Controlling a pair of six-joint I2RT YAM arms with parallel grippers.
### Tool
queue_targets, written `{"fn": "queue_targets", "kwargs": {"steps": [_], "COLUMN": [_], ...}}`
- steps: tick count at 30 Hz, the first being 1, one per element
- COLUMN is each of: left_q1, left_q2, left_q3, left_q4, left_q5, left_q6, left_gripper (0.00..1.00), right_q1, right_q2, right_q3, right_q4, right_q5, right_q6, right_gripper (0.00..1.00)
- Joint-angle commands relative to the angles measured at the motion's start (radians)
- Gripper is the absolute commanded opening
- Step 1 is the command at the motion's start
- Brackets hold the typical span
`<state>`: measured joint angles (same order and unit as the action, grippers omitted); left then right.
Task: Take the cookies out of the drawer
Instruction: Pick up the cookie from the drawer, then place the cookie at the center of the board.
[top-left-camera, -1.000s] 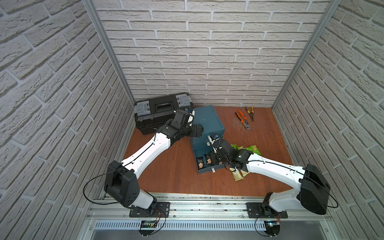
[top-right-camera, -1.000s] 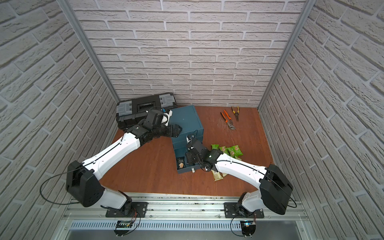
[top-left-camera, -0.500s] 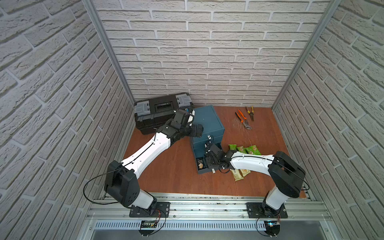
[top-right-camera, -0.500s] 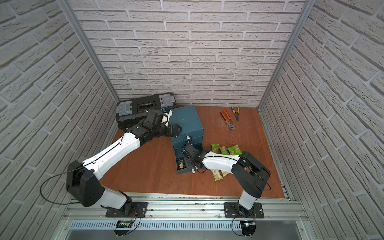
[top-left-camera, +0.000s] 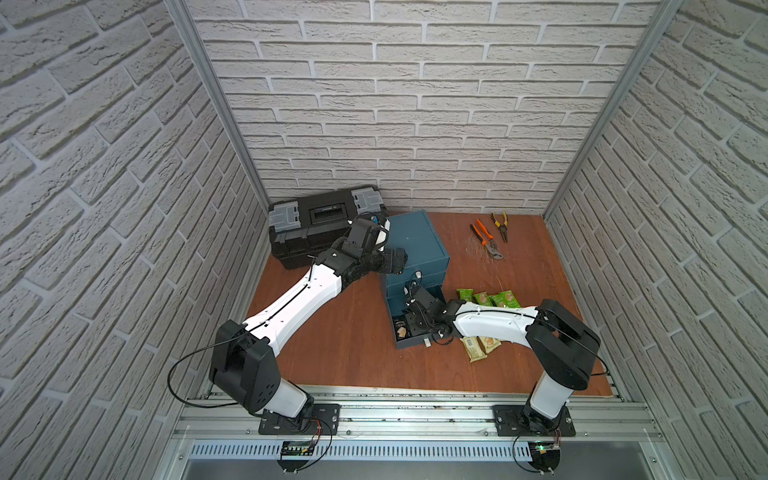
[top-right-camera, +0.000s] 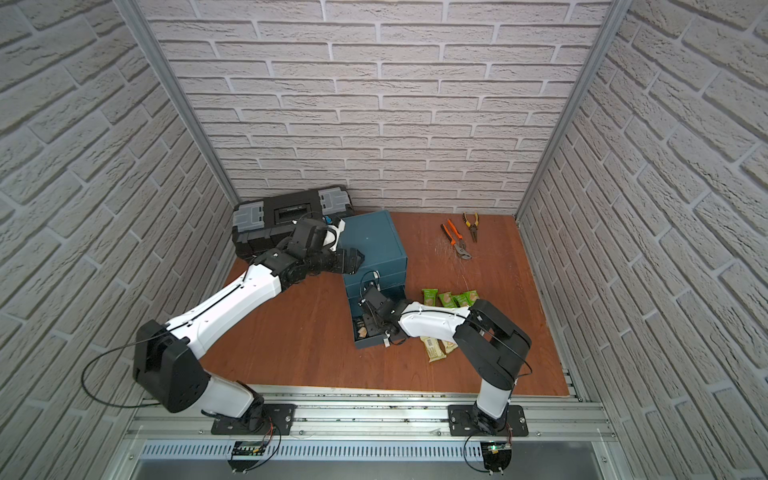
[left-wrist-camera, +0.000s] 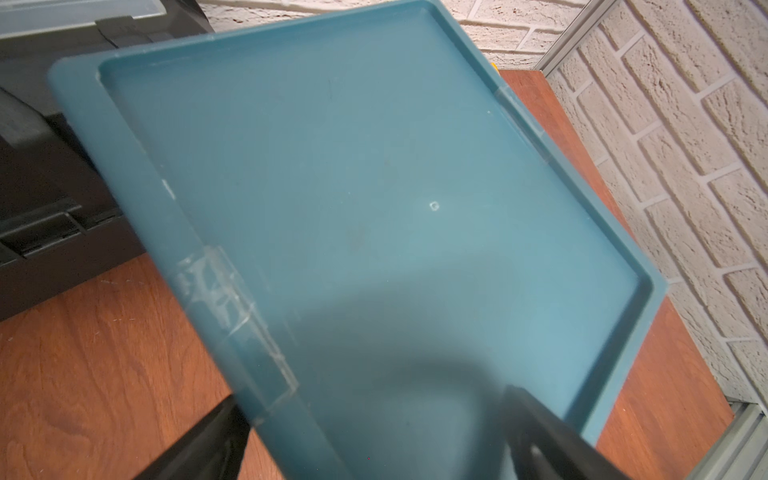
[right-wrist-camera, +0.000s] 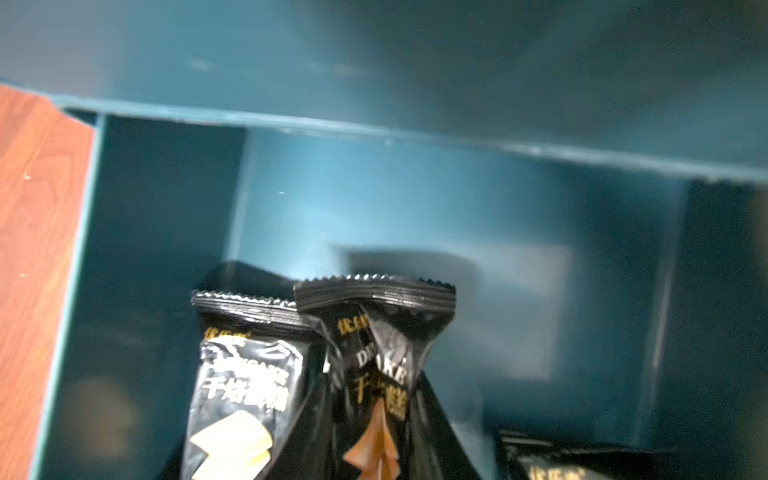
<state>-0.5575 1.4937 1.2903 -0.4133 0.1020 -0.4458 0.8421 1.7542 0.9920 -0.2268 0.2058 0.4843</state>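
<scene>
We've got the right fingers (top-left-camera: 415, 322) seemingly pinching a crumpled black cookie packet (right-wrist-camera: 374, 353) in the open drawer (top-left-camera: 411, 344) mid-frame, left fingers (left-wrist-camera: 199, 449) spread over the cabinet (top-left-camera: 415, 243), and that thin grip could slip or snag the neighbouring packet (right-wrist-camera: 245, 395).

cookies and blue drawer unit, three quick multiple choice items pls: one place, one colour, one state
1. Where do the green packets lie? A) on the table beside the drawer unit B) on the toolbox C) in the drawer
2. What colour are the wrappers in the bottom drawer? A) red B) black C) pink
3. The bottom drawer is: A) shut B) pulled open C) lifted out
1 A: they lie on bare wood next to the unit. 2 B: the right wrist view shows black packets inside. 3 B: it juts out of the unit's front.
</scene>
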Motion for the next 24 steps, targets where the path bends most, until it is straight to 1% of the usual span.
{"fn": "queue_targets", "kwargs": {"steps": [1, 9, 17, 24], "left_q1": [-0.007, -0.006, -0.006, -0.006], "left_q2": [0.034, 0.030, 0.028, 0.028], "left_q3": [-0.002, -0.003, 0.005, 0.007], "left_q4": [-0.042, -0.048, -0.056, -0.065], "left_q5": [0.005, -0.004, -0.012, -0.016], "left_q6": [0.032, 0.030, 0.029, 0.028], "left_gripper": [0.98, 0.98, 0.99, 0.99], "right_q1": [0.003, 0.004, 0.005, -0.021], "right_q2": [-0.044, -0.182, -0.355, -0.552], "right_q3": [0.000, 0.009, -0.006, -0.055], "right_q4": [-0.043, -0.135, -0.206, -0.270], "right_q5": [0.014, 0.008, 0.011, 0.090], "right_q6": [-0.007, -0.027, -0.048, -0.054], "right_gripper": [0.22, 0.22, 0.22, 0.24]}}
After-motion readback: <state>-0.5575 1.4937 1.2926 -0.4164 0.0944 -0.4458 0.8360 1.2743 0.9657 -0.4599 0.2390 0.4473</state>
